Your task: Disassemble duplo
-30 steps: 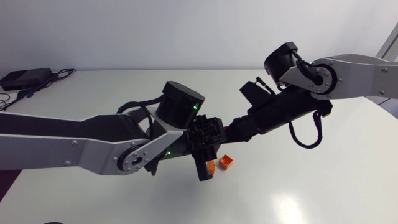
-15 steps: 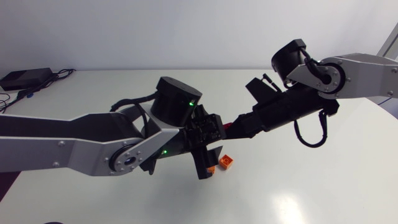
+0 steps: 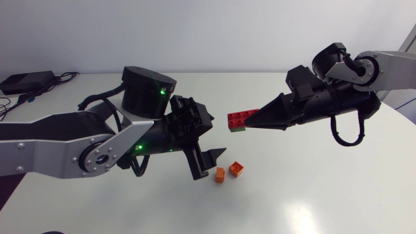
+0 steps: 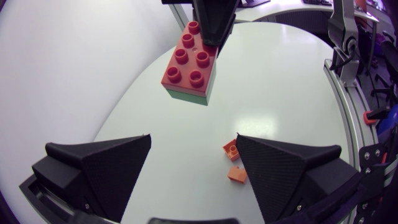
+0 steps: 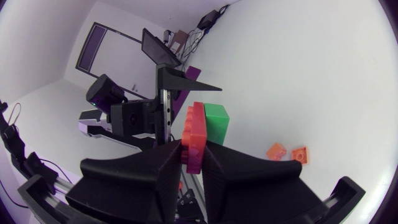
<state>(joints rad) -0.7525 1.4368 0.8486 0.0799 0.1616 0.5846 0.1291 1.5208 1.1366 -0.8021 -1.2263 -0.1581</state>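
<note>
Compared with a second ago, when both claws were crowded together over the middle of the table [image 3: 325, 195], the arms are now seen drawn apart. The red brick [image 3: 240, 117] has been carried off by the right claw [image 3: 255, 121] toward its own side. The left claw [image 3: 207, 162] has been pulled back to its side.

The red brick is gripped at one end between the closed fingers of the right claw and is held in the air between the two arms. A green brick [image 4: 189, 97] is seen attached beneath it. Its long axis is laid in line with the right claw's fingers, and its free end is pointed at the left claw, studs up.

The left claw is spread wide and nothing is held in it. Two orange pieces [image 3: 228, 171] are seen on the table just beside each other, near the left claw's fingertips.
</note>
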